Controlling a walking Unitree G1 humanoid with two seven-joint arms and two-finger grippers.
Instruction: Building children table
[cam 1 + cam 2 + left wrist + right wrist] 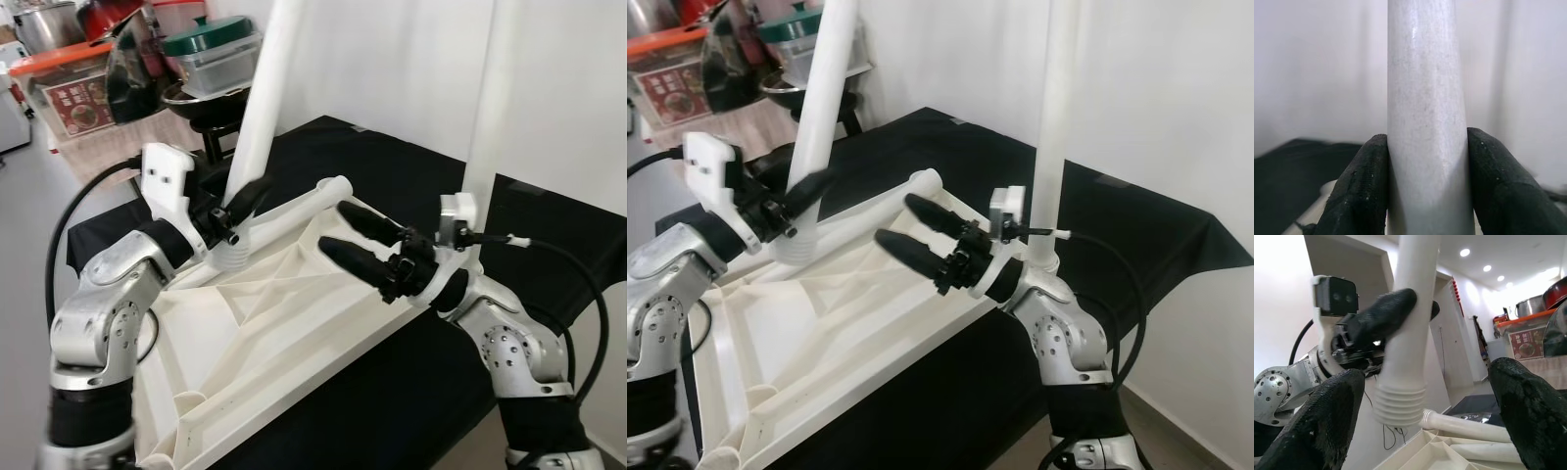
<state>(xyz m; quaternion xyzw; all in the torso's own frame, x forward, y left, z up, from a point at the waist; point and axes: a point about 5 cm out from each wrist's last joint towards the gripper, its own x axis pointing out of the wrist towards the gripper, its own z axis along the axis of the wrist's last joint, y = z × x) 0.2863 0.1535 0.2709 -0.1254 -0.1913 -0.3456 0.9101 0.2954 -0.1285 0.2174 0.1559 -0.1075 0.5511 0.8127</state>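
My left gripper (238, 211) is clamped on the white table leg (1427, 122); my right gripper (906, 227), jaws apart, hovers over the tabletop (294, 294), apparently clear of its rim.

The table leg (1425, 122) looks like smooth, faintly glossy white plastic; the cloth (392, 166) beneath seems matt black.

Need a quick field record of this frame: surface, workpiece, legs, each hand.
surface: black cloth over a table
workpiece: white tabletop lying underside up, ribs showing
leg 1: white leg held tilted, ribbed end hanging above the tabletop
leg 2: second white leg standing upright beyond the right arm
left hand: shut on leg 1, one finger on each side
right hand: open, empty, over the tabletop, pointing toward leg 1
background: pots and a lidded container
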